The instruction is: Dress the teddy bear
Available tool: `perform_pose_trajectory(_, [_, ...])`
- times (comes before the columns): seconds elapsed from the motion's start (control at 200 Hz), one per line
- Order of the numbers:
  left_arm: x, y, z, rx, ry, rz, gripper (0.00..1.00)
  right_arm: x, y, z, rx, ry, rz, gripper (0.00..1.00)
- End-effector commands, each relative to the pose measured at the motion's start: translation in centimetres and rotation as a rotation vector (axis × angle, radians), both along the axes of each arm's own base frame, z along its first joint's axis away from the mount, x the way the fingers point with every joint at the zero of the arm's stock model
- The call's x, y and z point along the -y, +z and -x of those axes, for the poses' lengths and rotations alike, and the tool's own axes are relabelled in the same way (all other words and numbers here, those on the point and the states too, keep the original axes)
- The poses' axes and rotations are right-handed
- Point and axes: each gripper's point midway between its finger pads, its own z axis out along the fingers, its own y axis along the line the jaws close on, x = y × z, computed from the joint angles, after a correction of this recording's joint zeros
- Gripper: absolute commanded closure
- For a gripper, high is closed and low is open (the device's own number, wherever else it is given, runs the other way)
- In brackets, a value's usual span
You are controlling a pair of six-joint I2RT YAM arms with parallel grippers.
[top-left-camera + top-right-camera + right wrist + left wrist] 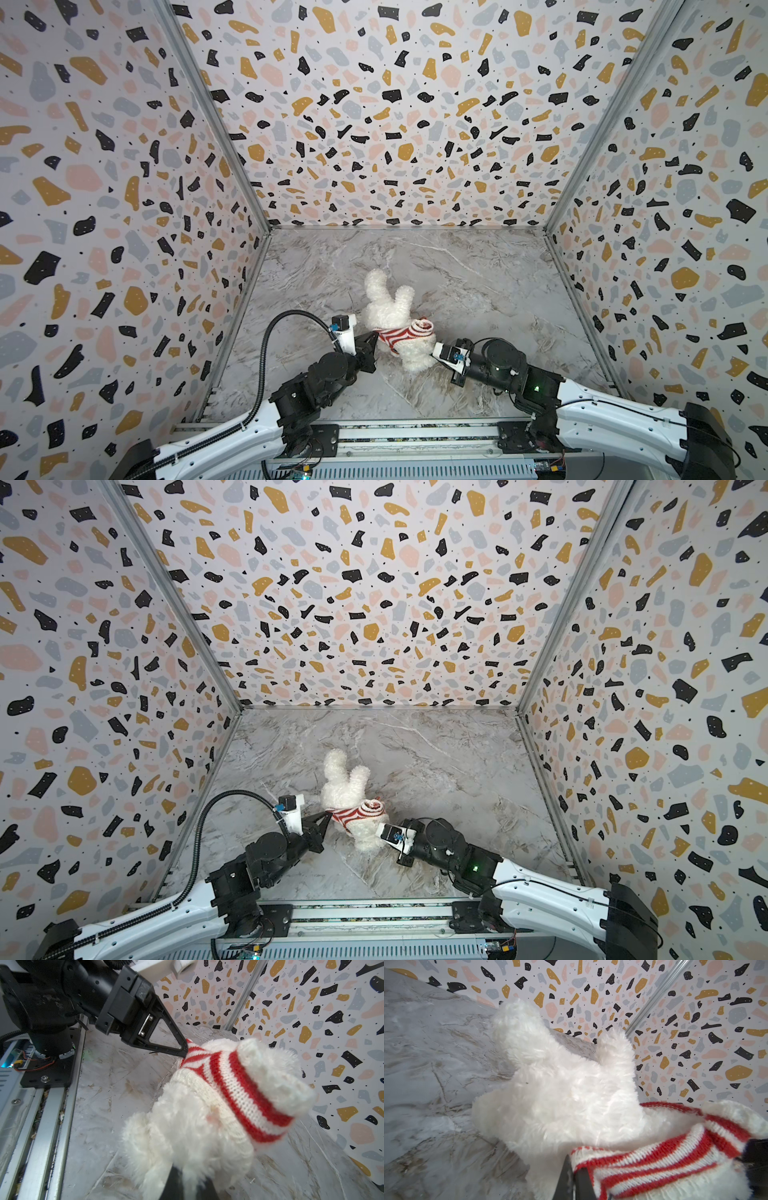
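Right wrist: left claw (185,1049) on sweater (239,1093), apparently.

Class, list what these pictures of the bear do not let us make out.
- Face of the teddy bear: no view shows it clearly.
- Fingertips of the right hand: buried in fur, right wrist view; under its camera mount in both top views.
- Most of the left hand, gripping the sweater: cut by left wrist view's bottom edge.
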Motion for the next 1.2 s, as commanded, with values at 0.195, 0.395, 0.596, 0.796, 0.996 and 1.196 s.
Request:
perform_pose_trajectory(0.195, [4.2,6.6,2.5,0.224,-0.277,0.164,1.00,-0.8,-1.0,-0.1,0.007,0.005,0.082,1.00])
perform_pose_trajectory(0.395, [-0.4,4.7,-1.1,0.117,0.064,0.116,1.00,-1.1,-1.6,0.5,0.028,0.016,0.129,1.00])
perform_pose_trajectory(0.596, [-5.7,2.2,-2.6,0.004,0.365,0.063,1.00,-0.9,-0.5,1.1,0.085,0.022,0.099,1.00])
perform_pose_trajectory(0.796, [-5.8,2.3,-2.2,0.037,0.344,0.109,1.00,-0.8,-0.1,1.8,0.100,0.044,0.082,1.00])
perform_pose_trajectory(0.996, [2.0,3.8,-0.1,0.126,-0.090,0.052,1.00,-1.1,0.3,1.7,0.111,0.035,0.083,1.00])
perform_pose_trajectory(1.196, [4.4,2.9,2.1,0.130,-0.282,-0.005,1.00,-0.6,1.1,0.8,0.150,-0.021,0.069,1.00])
